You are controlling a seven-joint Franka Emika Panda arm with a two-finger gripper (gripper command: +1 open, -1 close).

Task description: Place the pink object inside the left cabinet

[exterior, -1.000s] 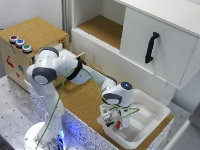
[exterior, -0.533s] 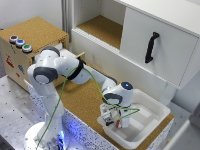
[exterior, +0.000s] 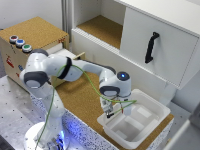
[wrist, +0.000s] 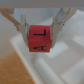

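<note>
So the arm is reaching out over the white plastic tub (exterior: 135, 122) sitting at the end of the cork-topped counter (exterior: 80, 97), and the gripper (exterior: 114, 111) is hanging just above the tub's near rim. From the wrist view the gripper (wrist: 42, 31) is clamping the pink object (wrist: 41, 38) between its 2 fingers (wrist: 22, 27), 1 on each side. Up close it's looking like a little reddish-pink cube with black letters on it, an "L" on 1 face and an "A" on another. In the exterior view the cube is just a tiny red speck (exterior: 116, 113) under the hand, too small to make out properly.

The cube is hanging above the tub, not touching the bottom as far as I can tell.

The left cabinet (exterior: 102, 27), the open white-walled one with the cork-brown floor, is sitting up behind the arm and well apart from the gripper. Next to it, on the exterior view's right, is the compartment with the white door (exterior: 155, 47) and black handle (exterior: 151, 47). The wooden box (exterior: 30, 42) with 3 coloured buttons (exterior: 20, 44) is on the exterior view's left.
</note>
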